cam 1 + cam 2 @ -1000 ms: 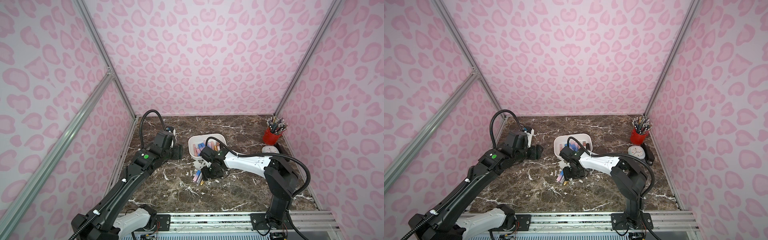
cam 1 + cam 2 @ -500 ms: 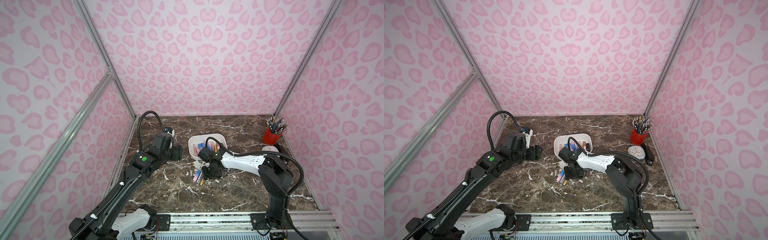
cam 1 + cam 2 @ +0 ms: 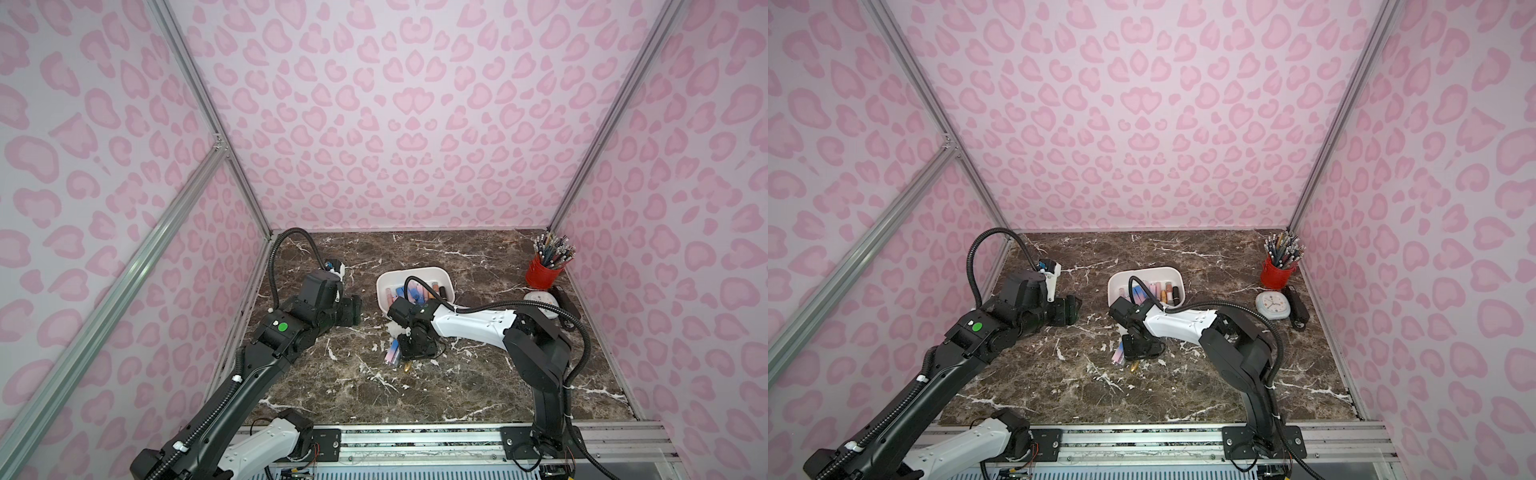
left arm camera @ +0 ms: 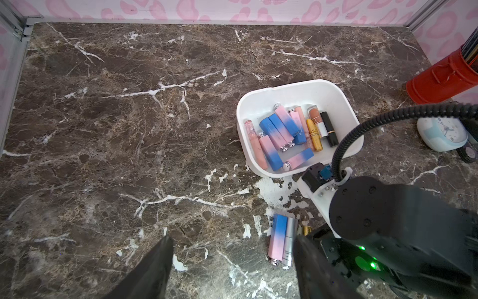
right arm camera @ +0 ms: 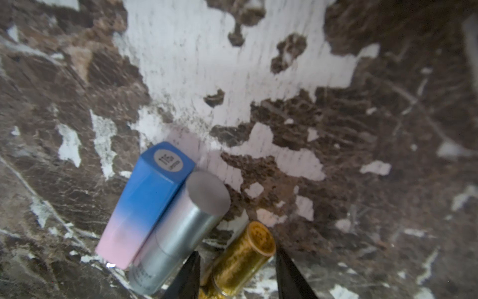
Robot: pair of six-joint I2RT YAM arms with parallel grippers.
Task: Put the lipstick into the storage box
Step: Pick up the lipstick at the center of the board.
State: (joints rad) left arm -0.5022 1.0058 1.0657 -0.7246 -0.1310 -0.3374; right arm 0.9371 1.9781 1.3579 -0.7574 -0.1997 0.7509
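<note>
The white storage box (image 3: 415,271) (image 4: 284,86) stands mid-table with several lipsticks inside. Just in front of it three lipsticks lie on the marble: a pink-and-blue one (image 5: 144,204) (image 4: 278,236), a silver one (image 5: 181,230) and a gold glitter one (image 5: 243,256) (image 3: 406,366). My right gripper (image 5: 236,252) (image 3: 409,353) is down over them. Its fingers stand either side of the gold lipstick, with a gap still showing on one side. My left gripper (image 4: 232,238) (image 3: 355,309) hovers open and empty to the left of the box.
A red pencil cup (image 3: 542,276), a small white clock (image 3: 1273,305) and a black stapler-like object (image 3: 1298,309) sit at the back right. Pink patterned walls close in three sides. The right arm's cable (image 4: 362,126) arches over the box's near corner.
My right gripper's fingers have drawn closer together around the gold lipstick, and the wrist has shifted slightly left. The left arm has barely moved.
</note>
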